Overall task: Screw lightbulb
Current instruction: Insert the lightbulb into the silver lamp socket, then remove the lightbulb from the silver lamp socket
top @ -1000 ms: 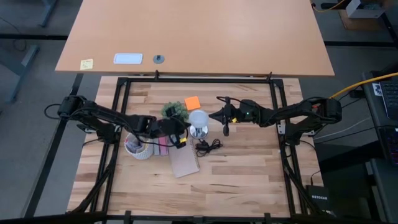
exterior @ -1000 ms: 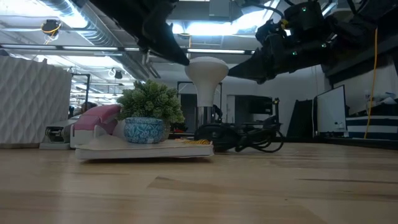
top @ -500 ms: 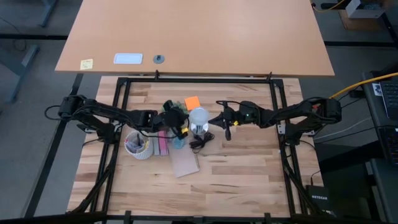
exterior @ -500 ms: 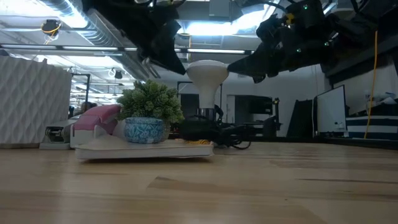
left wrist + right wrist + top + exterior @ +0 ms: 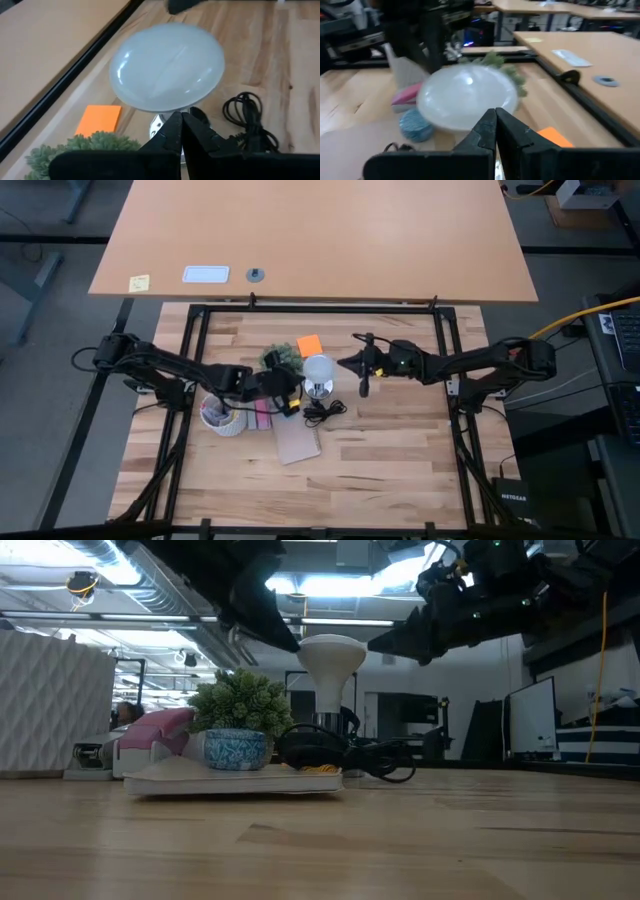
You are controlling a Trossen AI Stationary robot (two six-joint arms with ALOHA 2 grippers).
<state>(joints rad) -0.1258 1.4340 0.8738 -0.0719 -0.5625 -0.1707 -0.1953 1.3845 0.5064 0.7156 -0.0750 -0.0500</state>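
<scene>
Lightbulb (image 5: 318,367) upright in socket (image 5: 320,389); left gripper (image 5: 291,402) clenched empty beside it; right gripper (image 5: 349,363) clenched empty nearby; screwing apparently under way; next: stay clenched, stroke globe's sides, twist.

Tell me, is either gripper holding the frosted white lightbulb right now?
No: in the low view the frosted white lightbulb stands upright by itself, with the left gripper against its edge and right gripper just beside it, fingers shut.
</scene>
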